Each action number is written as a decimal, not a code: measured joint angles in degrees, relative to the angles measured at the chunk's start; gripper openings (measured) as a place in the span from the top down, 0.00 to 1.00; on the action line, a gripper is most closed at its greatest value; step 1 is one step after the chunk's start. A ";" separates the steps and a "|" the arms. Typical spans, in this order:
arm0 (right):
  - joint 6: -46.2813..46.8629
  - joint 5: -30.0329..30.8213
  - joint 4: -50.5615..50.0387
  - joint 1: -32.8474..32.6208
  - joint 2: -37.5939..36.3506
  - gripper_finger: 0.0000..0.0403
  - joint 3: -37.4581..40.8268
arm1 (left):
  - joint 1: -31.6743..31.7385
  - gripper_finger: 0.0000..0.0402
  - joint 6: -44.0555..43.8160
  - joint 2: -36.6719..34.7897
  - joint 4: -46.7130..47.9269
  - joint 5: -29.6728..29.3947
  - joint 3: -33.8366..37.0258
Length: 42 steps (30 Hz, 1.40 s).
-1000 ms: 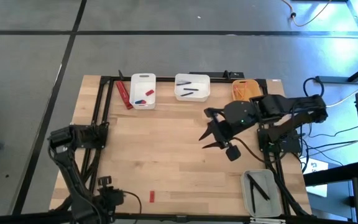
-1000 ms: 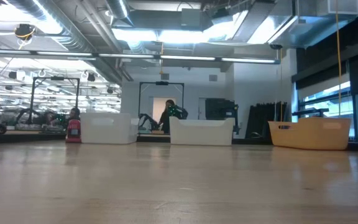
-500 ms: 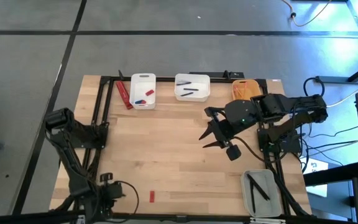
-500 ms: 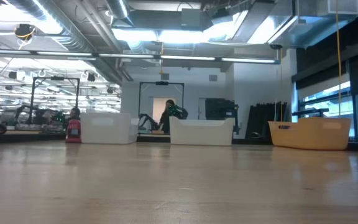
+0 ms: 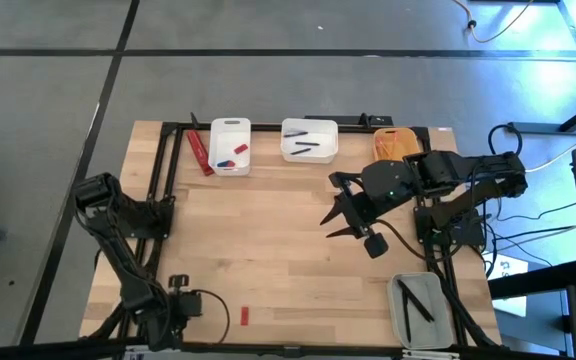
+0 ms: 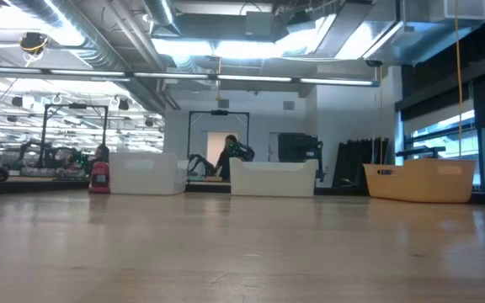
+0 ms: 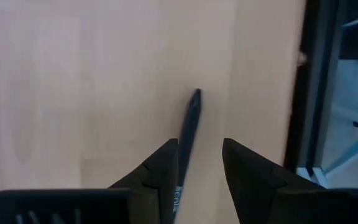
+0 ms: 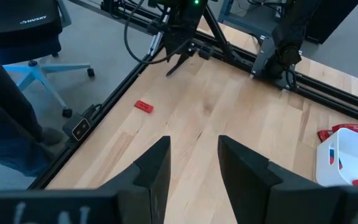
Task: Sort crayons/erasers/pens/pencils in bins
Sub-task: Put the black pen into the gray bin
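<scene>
A slim black pen (image 7: 190, 121) lies flat on the wood near the table's front left corner. My left gripper (image 7: 199, 143) points steeply down over it, open, one finger on each side of the pen's near part; whether a finger touches it I cannot tell. In the high view this gripper (image 5: 190, 301) hides the pen. My right gripper (image 5: 330, 210) hangs open and empty high over the middle of the table. At the far edge stand a narrow white bin (image 5: 230, 146), a wider white bin (image 5: 309, 140) with pens, and a yellow-orange bin (image 5: 396, 143) with pencils.
A translucent grey bin (image 5: 420, 308) with pens sits at the front right corner. A small red piece (image 5: 245, 316) lies on the wood just right of my left gripper. A red packet (image 5: 200, 152) lies beside the narrow white bin. A black frame (image 5: 158, 200) borders the table.
My left gripper has sunk toward the table at the front left corner, shifted a little toward the small red piece, and tipped more steeply down, while the arm's elbow has risen. Its fingers stay open.
</scene>
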<state>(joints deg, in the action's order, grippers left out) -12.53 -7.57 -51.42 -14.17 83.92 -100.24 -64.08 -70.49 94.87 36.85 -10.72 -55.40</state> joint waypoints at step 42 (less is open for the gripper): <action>0.02 0.00 -1.35 0.17 0.01 0.66 0.03 | -1.88 0.72 -1.76 5.60 -0.13 1.51 0.00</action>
<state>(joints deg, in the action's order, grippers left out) -12.51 -7.57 -52.77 -14.00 83.93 -100.20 -65.95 -72.25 100.47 36.73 -9.21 -55.40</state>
